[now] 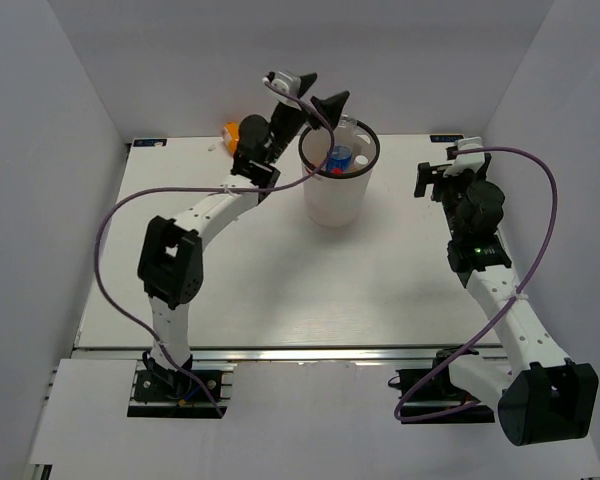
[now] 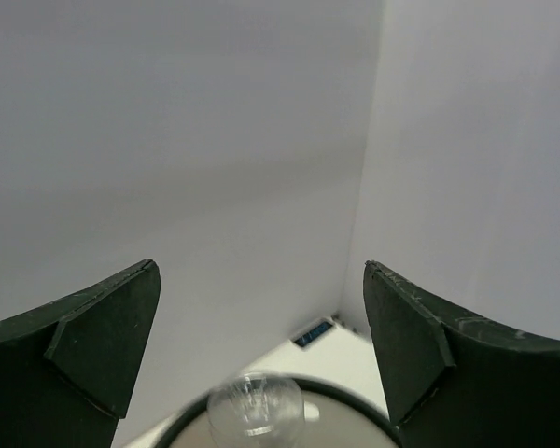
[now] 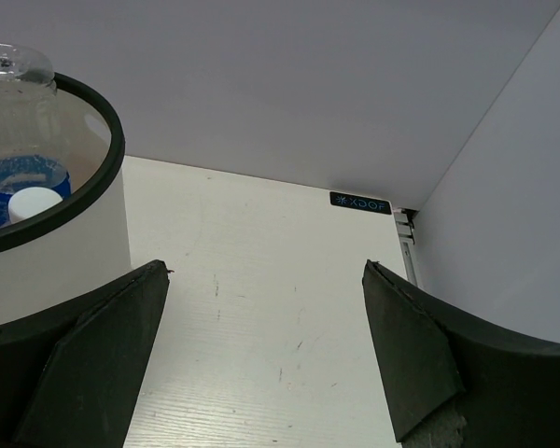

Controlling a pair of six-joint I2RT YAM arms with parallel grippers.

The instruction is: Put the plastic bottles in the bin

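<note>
White with a black rim, the bin [image 1: 336, 195] stands at the middle back of the table [image 1: 280, 290]. Inside it we see a clear blue-labelled bottle [image 3: 23, 177], its top rising above the rim, with a white cap [image 3: 35, 203] beside it. The left fingers [image 1: 332, 103] hang over the bin's far-left rim, spread wide and holding nothing. The right fingers [image 3: 93, 364], equally wide and empty, sit near the bin's right. One orange bottle [image 1: 232, 130] rests on the table behind the left arm [image 1: 210, 215].
</note>
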